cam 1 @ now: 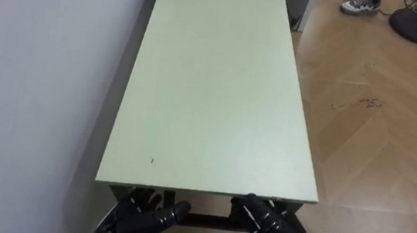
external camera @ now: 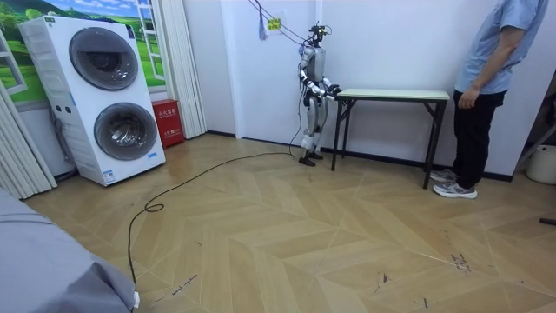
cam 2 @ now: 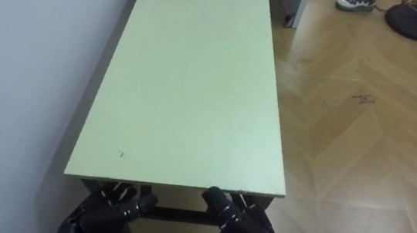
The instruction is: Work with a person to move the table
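Left hand [cam 1: 142, 220] and right hand [cam 1: 278, 231] at near end of table [cam 1: 218, 94], grip unclear
Your fingers reach up under the near short edge of the green top and their tips are hidden there, so you can't tell if they're closed on the frame; the table runs along the white wall [cam 1: 34, 75], and a person [external camera: 486, 83] stands just beside its far end

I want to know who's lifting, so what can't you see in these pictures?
The left hand and right hand: their hold is hidden under the near edge of the table, eye views.
The table's far end: cut off by the eye views' top edge.
The person: head cut off by the room view's top edge.
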Motion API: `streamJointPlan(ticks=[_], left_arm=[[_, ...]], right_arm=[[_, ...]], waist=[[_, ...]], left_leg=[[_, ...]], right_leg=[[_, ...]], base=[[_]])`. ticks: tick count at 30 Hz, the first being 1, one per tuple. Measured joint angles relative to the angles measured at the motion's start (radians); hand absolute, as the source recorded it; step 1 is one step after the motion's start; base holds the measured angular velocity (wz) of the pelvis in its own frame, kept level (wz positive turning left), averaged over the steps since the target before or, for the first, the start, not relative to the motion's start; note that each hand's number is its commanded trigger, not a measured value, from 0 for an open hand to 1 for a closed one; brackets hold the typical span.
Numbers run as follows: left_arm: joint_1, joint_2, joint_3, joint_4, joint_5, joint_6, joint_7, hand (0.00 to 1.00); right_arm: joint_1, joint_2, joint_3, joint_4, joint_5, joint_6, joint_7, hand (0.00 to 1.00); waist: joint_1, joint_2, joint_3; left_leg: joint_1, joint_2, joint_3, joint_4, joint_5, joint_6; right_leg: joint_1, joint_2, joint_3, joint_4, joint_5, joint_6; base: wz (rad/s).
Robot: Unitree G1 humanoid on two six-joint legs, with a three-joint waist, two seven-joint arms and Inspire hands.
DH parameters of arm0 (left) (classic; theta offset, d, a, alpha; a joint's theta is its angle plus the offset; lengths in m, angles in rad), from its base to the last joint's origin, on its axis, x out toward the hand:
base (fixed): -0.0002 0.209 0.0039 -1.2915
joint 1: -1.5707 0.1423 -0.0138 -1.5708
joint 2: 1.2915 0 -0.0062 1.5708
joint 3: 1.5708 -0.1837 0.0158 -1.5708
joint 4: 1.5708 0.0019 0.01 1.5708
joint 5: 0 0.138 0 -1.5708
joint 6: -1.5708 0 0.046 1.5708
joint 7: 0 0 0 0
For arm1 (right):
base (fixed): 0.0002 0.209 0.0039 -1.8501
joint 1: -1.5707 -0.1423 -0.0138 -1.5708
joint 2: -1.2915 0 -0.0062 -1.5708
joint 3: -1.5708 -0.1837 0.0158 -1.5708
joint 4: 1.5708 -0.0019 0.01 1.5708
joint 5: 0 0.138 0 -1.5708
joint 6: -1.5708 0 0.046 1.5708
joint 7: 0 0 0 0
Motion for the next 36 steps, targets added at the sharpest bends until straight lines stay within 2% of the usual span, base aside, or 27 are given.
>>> streamJointPlan(ticks=[3,5,9,11,16,20,25,27,30,36], left_arm=[[0.0,0.0,0.0,0.019,0.003,-0.001,0.0,0.0],[-0.004,0.0,0.004,0.047,0.066,-0.003,-0.005,0.0],[-0.008,0.0,0.003,0.102,0.108,-0.004,-0.009,0.0],[-0.012,0.001,0.005,0.161,0.109,-0.009,-0.009,0.0],[-0.01,0.006,0.013,0.259,0.109,-0.012,-0.009,0.0],[-0.019,0.023,0.029,0.37,0.178,-0.029,-0.009,0.0],[-0.029,0.023,0.037,0.458,0.215,-0.04,0.005,0.0],[-0.029,0.018,0.059,0.496,0.225,-0.044,0.011,0.0],[-0.05,0.01,0.149,0.596,0.26,-0.051,0.024,0.0],[-0.044,-0.007,0.223,0.641,0.35,-0.052,0.037,0.0]], right_arm=[[-0.002,0.002,-0.002,0.018,-0.008,0.0,0.01,0.0],[-0.017,0.004,-0.007,0.064,-0.099,-0.006,0.013,0.0],[-0.028,0.005,-0.011,0.144,-0.237,-0.007,0.012,0.0],[-0.037,0.003,-0.017,0.201,-0.312,-0.008,0.011,0.0],[-0.04,-0.003,-0.043,0.296,-0.39,-0.009,0.011,0.0],[-0.064,-0.017,-0.046,0.436,-0.515,-0.012,-0.008,0.0],[-0.102,-0.02,-0.055,0.554,-0.542,-0.021,-0.041,0.0],[-0.109,-0.018,-0.079,0.602,-0.553,-0.021,-0.051,0.0],[-0.107,-0.019,-0.144,0.667,-0.58,-0.022,-0.089,0.0],[-0.099,-0.015,-0.183,0.781,-0.594,-0.021,-0.121,0.0]], waist=[[-0.005,0.0,0.0],[-0.01,0.0,0.0001],[-0.015,0.0,0.0004],[-0.016,-0.002,0.0016],[-0.015,-0.009,0.0019],[-0.015,-0.02,-0.0003],[-0.017,-0.022,-0.0007],[-0.015,-0.023,-0.0006],[-0.013,-0.025,-0.0005],[-0.017,-0.031,0.001]], left_leg=[[0.0,0.0,0.0,0.0,0.0,0.0],[0.0,0.0,0.0,0.0,0.0,0.0],[0.0,0.0,-0.003,0.0,0.0,0.0],[-0.001,0.0,-0.006,-0.002,-0.001,-0.001],[-0.001,0.001,-0.006,-0.002,-0.003,-0.002],[0.009,0.001,-0.006,-0.009,-0.003,-0.003],[0.009,0.002,-0.008,-0.009,-0.011,-0.004],[0.01,0.002,-0.008,-0.01,-0.011,-0.004],[0.018,0.005,-0.005,-0.009,-0.012,-0.005],[0.016,0.007,-0.005,-0.011,-0.019,-0.009]], right_leg=[[0.0,0.0,0.0,0.0,0.0,0.0],[0.0,0.0,0.0,0.0,0.0,0.0],[0.001,-0.002,-0.022,-0.001,0.0,0.0],[0.0,-0.002,-0.024,-0.001,0.0,0.0],[0.0,-0.001,-0.022,-0.004,0.0,0.0],[0.014,0.001,-0.024,-0.017,0.0,-0.001],[0.013,0.002,-0.024,-0.02,0.0,-0.001],[0.015,0.002,-0.027,-0.019,0.0,-0.001],[0.016,0.005,-0.028,-0.019,0.0,-0.001],[0.025,0.009,-0.03,-0.035,0.001,-0.002]], base=[[0.0],[0.0],[0.03],[0.0],[0.0],[0.0],[-0.01],[0.0],[-0.04],[-0.01]])
